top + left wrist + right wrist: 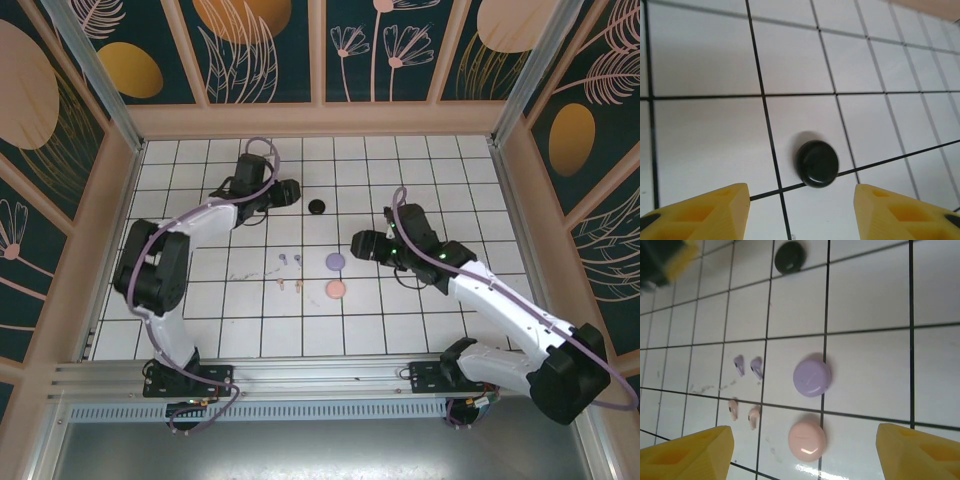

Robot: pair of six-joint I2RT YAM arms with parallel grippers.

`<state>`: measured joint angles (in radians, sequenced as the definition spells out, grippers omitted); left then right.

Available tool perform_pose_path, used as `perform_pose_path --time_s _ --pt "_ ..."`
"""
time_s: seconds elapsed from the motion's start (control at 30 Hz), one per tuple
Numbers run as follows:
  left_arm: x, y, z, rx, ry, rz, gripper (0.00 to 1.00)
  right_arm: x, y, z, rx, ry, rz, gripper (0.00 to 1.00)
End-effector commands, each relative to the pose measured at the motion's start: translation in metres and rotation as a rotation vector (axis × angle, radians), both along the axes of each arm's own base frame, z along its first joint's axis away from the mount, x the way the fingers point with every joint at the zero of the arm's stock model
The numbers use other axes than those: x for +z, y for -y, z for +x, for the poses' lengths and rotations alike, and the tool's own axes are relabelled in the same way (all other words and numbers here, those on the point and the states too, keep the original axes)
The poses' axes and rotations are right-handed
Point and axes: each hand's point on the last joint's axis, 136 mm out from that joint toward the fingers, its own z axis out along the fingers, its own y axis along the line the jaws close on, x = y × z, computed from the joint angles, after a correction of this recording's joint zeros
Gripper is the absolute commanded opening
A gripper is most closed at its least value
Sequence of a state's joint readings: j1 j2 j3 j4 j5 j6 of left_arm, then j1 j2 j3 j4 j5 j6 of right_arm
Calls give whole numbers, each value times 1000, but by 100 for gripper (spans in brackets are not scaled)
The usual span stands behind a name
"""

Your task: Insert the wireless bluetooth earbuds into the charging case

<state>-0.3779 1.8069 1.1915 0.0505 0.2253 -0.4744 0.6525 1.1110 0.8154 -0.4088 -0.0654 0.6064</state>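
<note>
Two lilac earbuds and two pink earbuds lie loose on the white tiles. To their right sit a round lilac charging case and a pink case, both with lids down. A black case lies farther back, lid down too. My left gripper is open just short of the black case, with nothing between its yellow fingers. My right gripper is open above the tiles, right of the lilac and pink cases.
The tiled floor is boxed in by wooden walls at the back and sides. The left gripper's yellow fingertip shows at the top left of the right wrist view, near the black case.
</note>
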Motion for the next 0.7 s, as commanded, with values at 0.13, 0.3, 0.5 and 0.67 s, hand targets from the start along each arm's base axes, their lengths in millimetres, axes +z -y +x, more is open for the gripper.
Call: perform_pose_path --time_s 0.13,0.3,0.5,0.67 --pt "62 -15 -24 19 192 -65 56 -57 -17 -21 12 -119 -162 76" --pt "76 -31 -44 74 249 -110 57 -80 -30 -32 8 -185 -261 76" --pt "97 -53 -58 162 330 -136 64 -95 -42 -42 1 -234 -306 76" --pt "118 -75 -70 249 416 -126 91 -106 -52 -45 6 -259 -343 76"
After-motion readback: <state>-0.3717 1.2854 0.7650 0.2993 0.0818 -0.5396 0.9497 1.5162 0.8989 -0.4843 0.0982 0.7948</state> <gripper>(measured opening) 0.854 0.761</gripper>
